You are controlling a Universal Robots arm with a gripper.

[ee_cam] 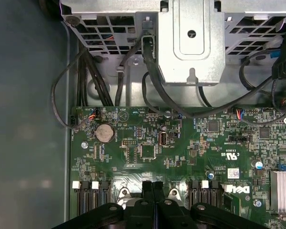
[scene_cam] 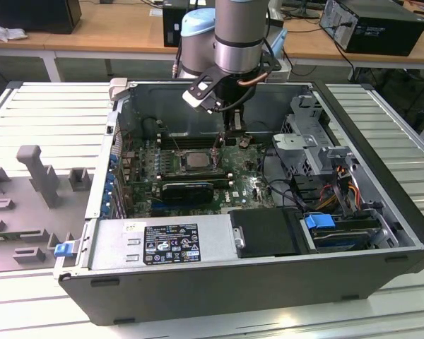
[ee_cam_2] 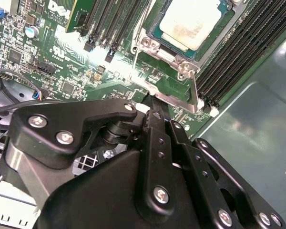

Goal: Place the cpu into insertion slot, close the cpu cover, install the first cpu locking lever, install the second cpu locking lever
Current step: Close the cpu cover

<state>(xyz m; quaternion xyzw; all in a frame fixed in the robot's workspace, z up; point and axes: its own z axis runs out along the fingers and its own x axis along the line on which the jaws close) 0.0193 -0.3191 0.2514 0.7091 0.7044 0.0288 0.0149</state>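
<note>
The cpu lies flat in the insertion slot, its silver-grey top uncovered, and the cpu cover stands open at the side of the slot. In the exterior view the cpu sits mid-board inside the open case. A thin metal locking lever runs along the slot's near edge. My gripper is shut with nothing between the fingers, its tips just beside that edge of the slot. Its black fingers press together above the green board. In the exterior view the gripper hangs behind the slot.
Black memory slots flank the socket. A silver drive cage with black cables stands beyond the board. The case walls enclose the work area. The power supply and a blue-tabbed drive bay fill the case's front.
</note>
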